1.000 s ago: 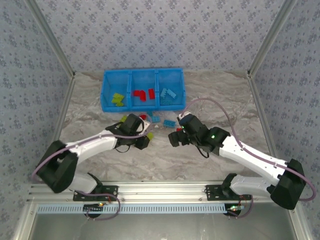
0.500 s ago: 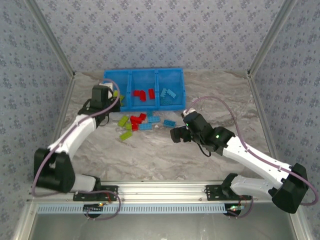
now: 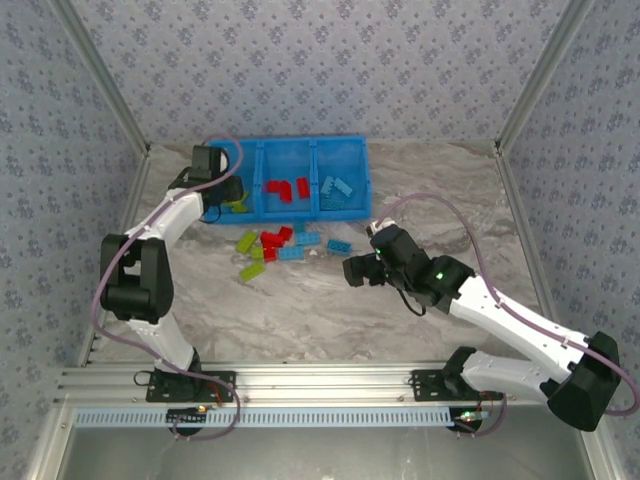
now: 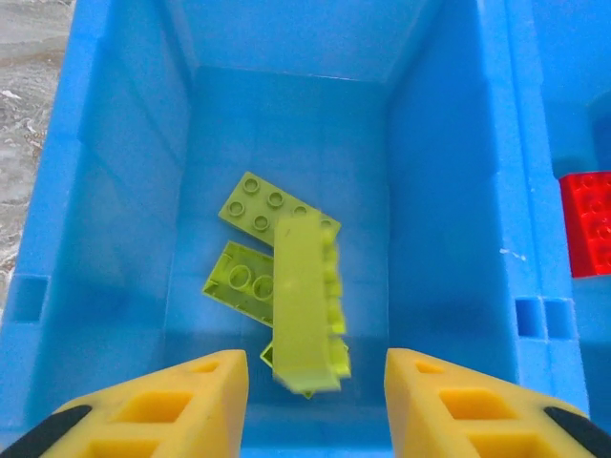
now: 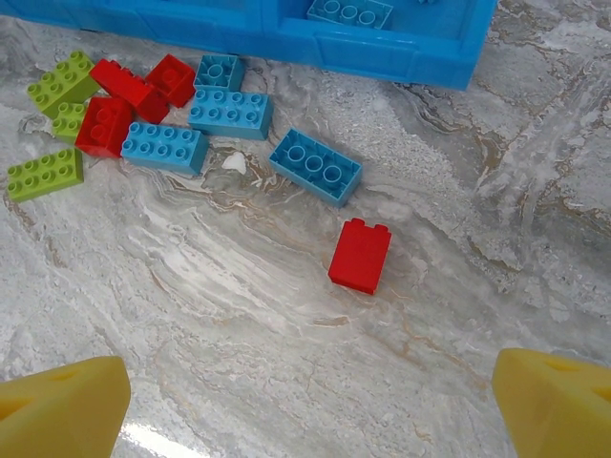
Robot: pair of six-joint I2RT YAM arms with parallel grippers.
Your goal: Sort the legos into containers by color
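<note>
My left gripper [image 4: 313,361] hangs open over the left compartment of the blue bin tray [image 3: 287,146]. A long lime green brick [image 4: 305,296] is blurred in the gap between the jaws, touching neither finger, above other lime bricks [image 4: 267,205] on the compartment floor. Red bricks [image 3: 285,189] lie in the middle compartment and light blue ones [image 3: 337,186] in the right one. My right gripper [image 5: 310,382] is wide open above the table, with a lone red brick [image 5: 360,256] lying ahead of it.
Loose legos lie on the marble table in front of the bin: lime [image 5: 43,174], red [image 5: 105,124], and light blue [image 5: 315,166] ones. The bin's front wall [image 5: 382,52] is just beyond them. Metal frame posts [image 3: 95,75] flank the table.
The left arm swung from the table's middle up to the bin's left compartment and its jaws opened, letting go of the lime brick. The right gripper shifted only slightly.
</note>
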